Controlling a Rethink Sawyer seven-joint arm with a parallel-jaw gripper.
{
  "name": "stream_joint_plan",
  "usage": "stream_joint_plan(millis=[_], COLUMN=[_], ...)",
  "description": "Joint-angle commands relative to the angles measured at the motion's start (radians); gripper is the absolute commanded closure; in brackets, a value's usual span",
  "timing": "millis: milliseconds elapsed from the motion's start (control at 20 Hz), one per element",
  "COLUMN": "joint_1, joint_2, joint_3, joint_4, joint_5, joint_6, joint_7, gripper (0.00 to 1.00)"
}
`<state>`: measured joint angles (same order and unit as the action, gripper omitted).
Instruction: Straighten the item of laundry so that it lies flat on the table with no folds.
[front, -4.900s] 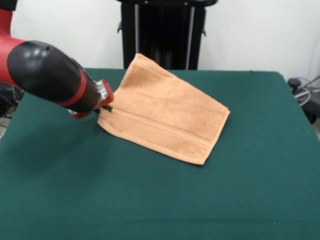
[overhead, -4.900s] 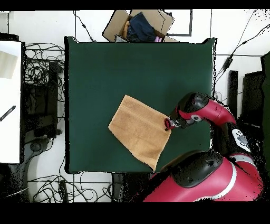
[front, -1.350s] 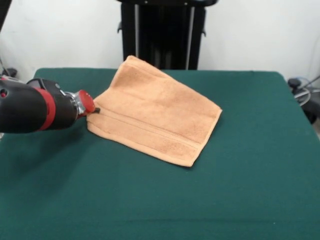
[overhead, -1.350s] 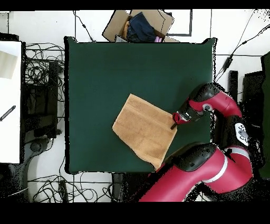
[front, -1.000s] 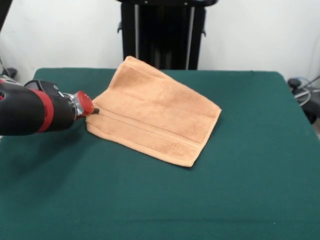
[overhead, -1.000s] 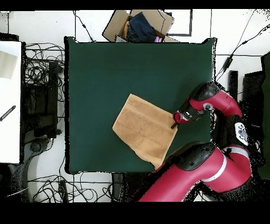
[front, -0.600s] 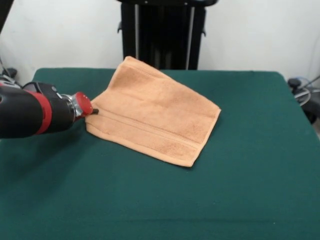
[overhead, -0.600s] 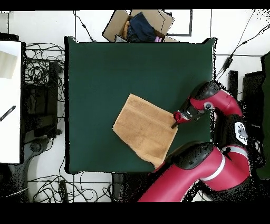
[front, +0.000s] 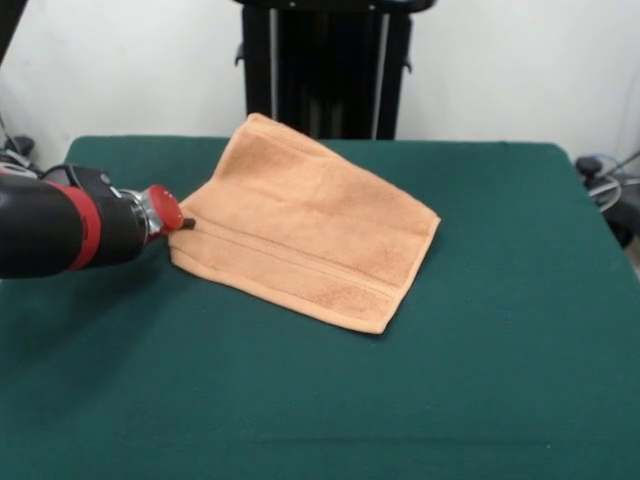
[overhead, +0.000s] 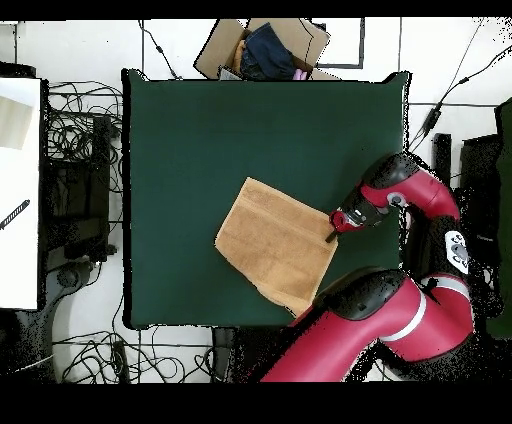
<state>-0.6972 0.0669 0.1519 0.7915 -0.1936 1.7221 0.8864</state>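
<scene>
The item of laundry (front: 310, 225), a light orange-tan towel with a woven band near its front hem, lies on the dark green table (front: 480, 380), slightly raised along its far left side. Its far corner reaches the table's back edge. My gripper (front: 188, 224) comes in low from the left and is shut on the towel's left corner. In the overhead view the towel (overhead: 277, 243) is a tilted rectangle in the table's (overhead: 200, 130) lower middle, with the gripper (overhead: 330, 237) at its right corner.
A black stand (front: 325, 65) rises behind the table's far edge. In the overhead view an open cardboard box (overhead: 265, 45) with dark clothes sits beyond the top edge. Cables (overhead: 80, 130) and a white desk (overhead: 18, 190) lie to the left.
Since 4.9 s ago the gripper has dragged the towel leftward in the front view by its corner. Over the last second both crept only slightly further the same way.
</scene>
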Motion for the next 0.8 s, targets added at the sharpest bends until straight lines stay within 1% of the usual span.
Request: stream_joint_plan(millis=[50, 200, 250, 450, 800], joint_1=[-0.018, -0.019, -0.017, -0.016, -0.020], joint_2=[0.044, 0.049, 0.070, 0.086, 0.091], joint_3=[0.058, 0.061, 0.065, 0.069, 0.069], joint_4=[-0.041, -0.051, -0.087, -0.116, -0.127], joint_5=[-0.147, -0.149, -0.154, -0.158, -0.163], joint_6=[-0.288, -0.284, -0.267, -0.249, -0.253], joint_7=[-0.225, -0.233, -0.244, -0.254, -0.279], gripper=[1.00, 1.00, 1.00, 1.00, 1.00])
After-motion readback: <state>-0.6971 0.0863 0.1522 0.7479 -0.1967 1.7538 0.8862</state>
